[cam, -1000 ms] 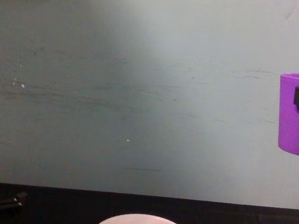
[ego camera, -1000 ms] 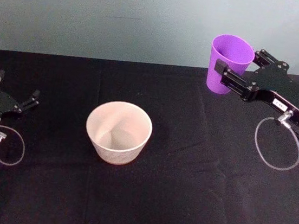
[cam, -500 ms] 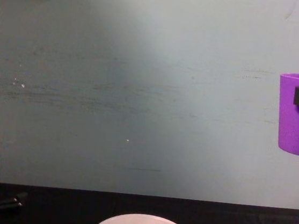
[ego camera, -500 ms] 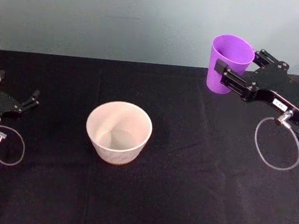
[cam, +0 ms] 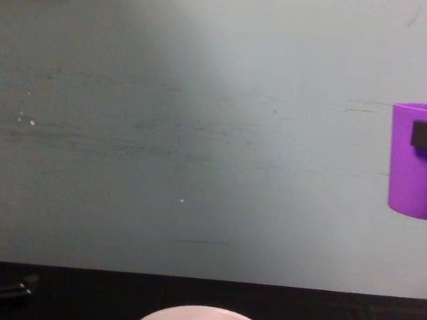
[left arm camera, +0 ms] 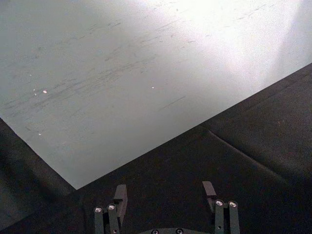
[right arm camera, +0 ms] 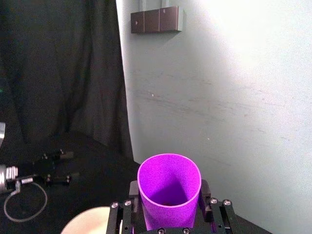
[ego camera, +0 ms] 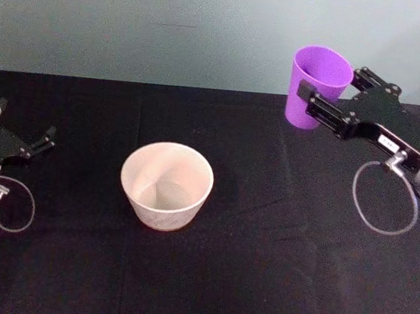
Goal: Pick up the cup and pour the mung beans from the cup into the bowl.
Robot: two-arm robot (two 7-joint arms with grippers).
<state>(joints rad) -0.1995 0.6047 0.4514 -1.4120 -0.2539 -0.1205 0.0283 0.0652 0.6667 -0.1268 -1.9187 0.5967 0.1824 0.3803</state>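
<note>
Cup [ego camera: 320, 75], smooth tapered purple plastic, upright within tight grip of right end effector [ego camera: 331, 81]

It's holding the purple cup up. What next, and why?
Probably carry the cup leftward until it hangs over the bowl. The right gripper holds it upright, well off to the bowl's right, so tipping now would likely miss. The left gripper lies parked at left.
</note>
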